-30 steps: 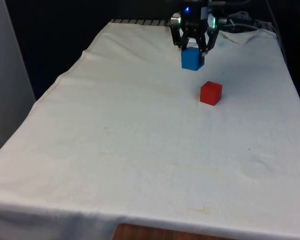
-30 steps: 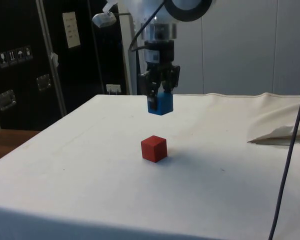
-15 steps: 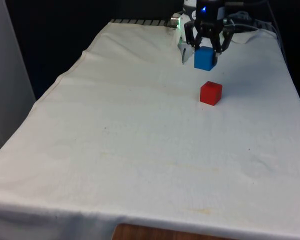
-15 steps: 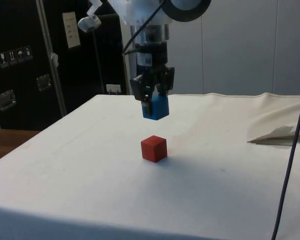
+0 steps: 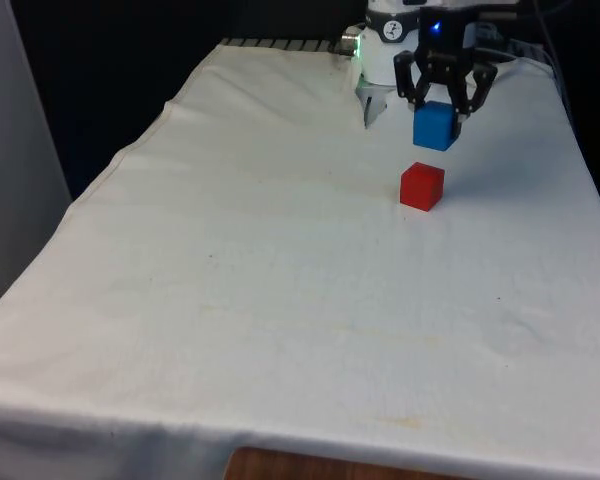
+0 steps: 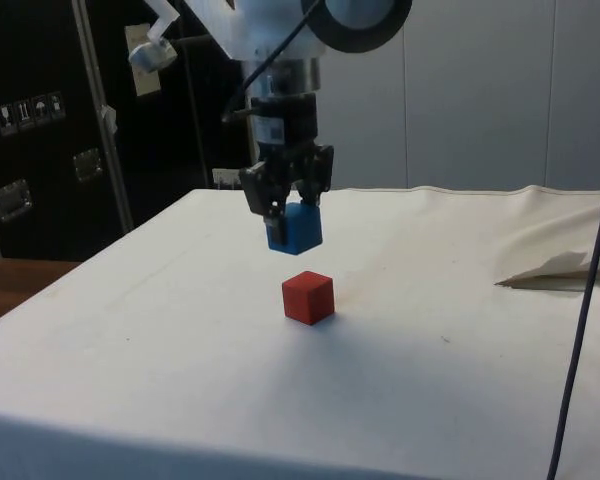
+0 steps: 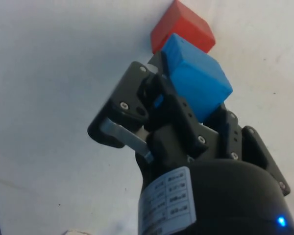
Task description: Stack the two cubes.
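Note:
My gripper [image 5: 436,112] is shut on the blue cube [image 5: 434,127] and holds it in the air. The red cube [image 5: 421,186] rests on the white cloth just below it, a little towards the camera in the front view. In the side view the blue cube [image 6: 294,229] hangs slightly left of and above the red cube [image 6: 308,297], with a clear gap between them. The wrist view has the blue cube [image 7: 196,80] between the black fingers [image 7: 179,110] and the red cube [image 7: 183,28] just beyond it.
The white cloth [image 5: 280,280] covers the whole table. A rumpled fold of cloth [image 6: 565,268] lies at the side view's right. A dark cable [image 6: 590,240] hangs down at the side view's right edge.
The gripper has carried the blue cube towards the front view's right and slightly lower, so it now hangs almost over the red cube. The red cube has stayed put.

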`<action>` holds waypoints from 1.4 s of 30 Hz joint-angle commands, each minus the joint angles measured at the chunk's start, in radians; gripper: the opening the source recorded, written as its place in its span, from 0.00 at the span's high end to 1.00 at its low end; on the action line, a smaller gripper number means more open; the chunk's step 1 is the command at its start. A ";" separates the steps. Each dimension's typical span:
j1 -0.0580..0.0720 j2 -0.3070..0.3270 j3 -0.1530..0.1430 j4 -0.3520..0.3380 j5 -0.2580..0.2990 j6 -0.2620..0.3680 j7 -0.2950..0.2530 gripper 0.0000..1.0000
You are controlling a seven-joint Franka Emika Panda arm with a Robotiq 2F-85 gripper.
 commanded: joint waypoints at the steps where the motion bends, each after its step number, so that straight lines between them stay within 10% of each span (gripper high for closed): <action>1: 0.003 0.006 0.002 0.001 -0.007 0.006 0.016 0.98; 42: -0.001 0.111 0.004 -0.023 0.000 0.128 0.030 0.98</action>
